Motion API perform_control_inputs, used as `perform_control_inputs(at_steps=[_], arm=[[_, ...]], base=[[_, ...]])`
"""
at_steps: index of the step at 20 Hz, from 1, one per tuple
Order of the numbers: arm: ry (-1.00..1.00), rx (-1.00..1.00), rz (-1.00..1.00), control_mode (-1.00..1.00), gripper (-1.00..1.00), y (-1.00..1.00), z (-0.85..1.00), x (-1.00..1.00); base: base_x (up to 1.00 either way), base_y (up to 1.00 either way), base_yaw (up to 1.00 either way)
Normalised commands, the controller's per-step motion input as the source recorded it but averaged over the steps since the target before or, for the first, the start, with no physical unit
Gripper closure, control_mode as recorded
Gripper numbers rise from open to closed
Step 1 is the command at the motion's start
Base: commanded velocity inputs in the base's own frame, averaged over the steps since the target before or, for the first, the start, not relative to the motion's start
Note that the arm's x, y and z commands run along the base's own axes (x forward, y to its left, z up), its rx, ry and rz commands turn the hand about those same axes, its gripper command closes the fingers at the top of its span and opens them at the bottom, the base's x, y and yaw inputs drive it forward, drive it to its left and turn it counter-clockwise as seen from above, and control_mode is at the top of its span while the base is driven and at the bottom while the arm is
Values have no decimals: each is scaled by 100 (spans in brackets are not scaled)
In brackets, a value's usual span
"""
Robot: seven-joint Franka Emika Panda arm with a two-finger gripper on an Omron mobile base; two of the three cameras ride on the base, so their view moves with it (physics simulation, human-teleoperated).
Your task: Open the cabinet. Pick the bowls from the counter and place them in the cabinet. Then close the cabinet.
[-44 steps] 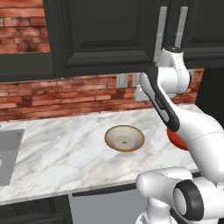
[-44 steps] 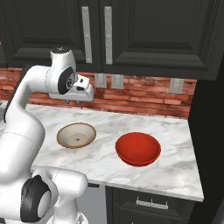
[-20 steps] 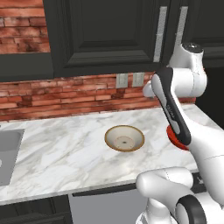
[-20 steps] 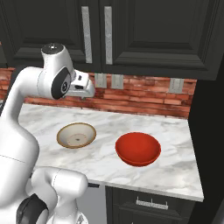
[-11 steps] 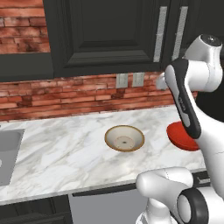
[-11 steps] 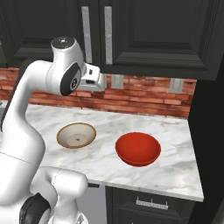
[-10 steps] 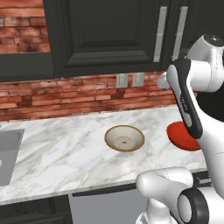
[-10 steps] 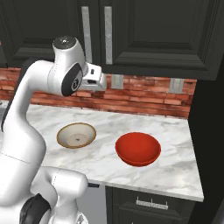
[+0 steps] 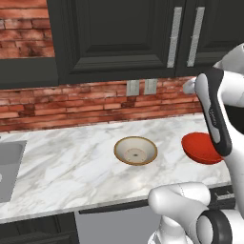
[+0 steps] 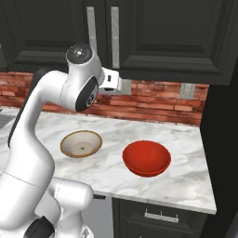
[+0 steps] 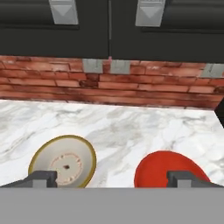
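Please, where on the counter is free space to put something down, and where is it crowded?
Free: the wide marble of the counter between the sink and the tan bowl, and the strip behind both bowls along the brick wall. Tighter: the narrow gap between the tan bowl and the red bowl.

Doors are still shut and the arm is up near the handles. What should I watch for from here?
1. The two long silver bar handles of the dark charcoal wall cabinet stand close together; the open gripper may catch the wrong one or both.
2. The tan-rimmed speckled bowl and glossy red bowl sit on the white marble counter right below, so a low elbow may knock them.
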Motion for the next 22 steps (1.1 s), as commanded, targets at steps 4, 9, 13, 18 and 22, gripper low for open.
perform_control_inputs(at_steps=[4,9,13,18,22], arm=[[-12,0,0,-100,-100,-20,3,2],[-11,0,0,-100,-100,-10,17,3],[-1,0,0,-100,-100,0,31,22],[0,-1,0,-100,-100,0,48,25],[-2,0,0,-100,-100,-5,38,18]], base=[[0,0,0],[0,0,0],[0,0,0],[0,0,0],[0,0,0]])
